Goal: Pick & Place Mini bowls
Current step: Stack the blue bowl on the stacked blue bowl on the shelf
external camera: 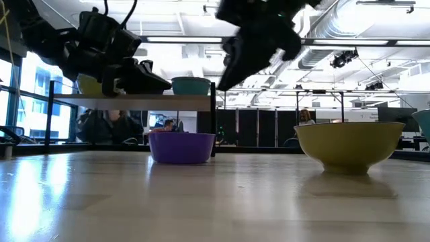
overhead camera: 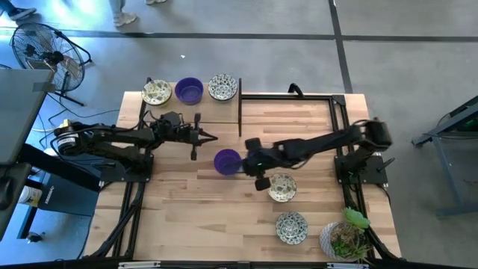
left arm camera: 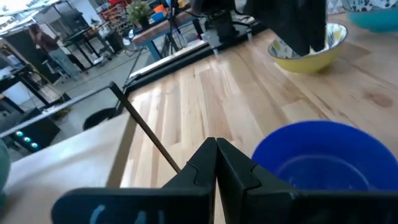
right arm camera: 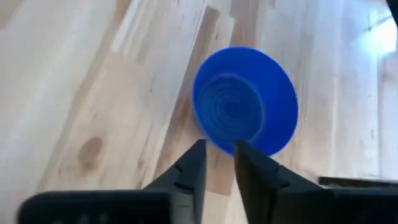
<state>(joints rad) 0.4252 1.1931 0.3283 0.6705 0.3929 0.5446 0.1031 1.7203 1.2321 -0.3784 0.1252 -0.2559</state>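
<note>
The purple bowl [overhead camera: 227, 161] stood upright on the table [overhead camera: 194, 224] near its centre, free of both grippers. The right gripper [right arm camera: 219, 163] hung above the bowl's rim on the 3 o'clock side in the high view, its jaws slightly apart with a narrow gap between them; the rim lay just ahead of the fingertips, not between them. In the low view that gripper was clear above the bowl, not touching. The left gripper [left arm camera: 216, 163] was at the bowl's 10 o'clock, jaws pressed together on nothing. A patterned bowl [overhead camera: 282, 187] lay just beside the right gripper at its 5 o'clock. Three further bowls [overhead camera: 190, 90] sat on the raised shelf [overhead camera: 224, 112] at 12 o'clock.
</note>
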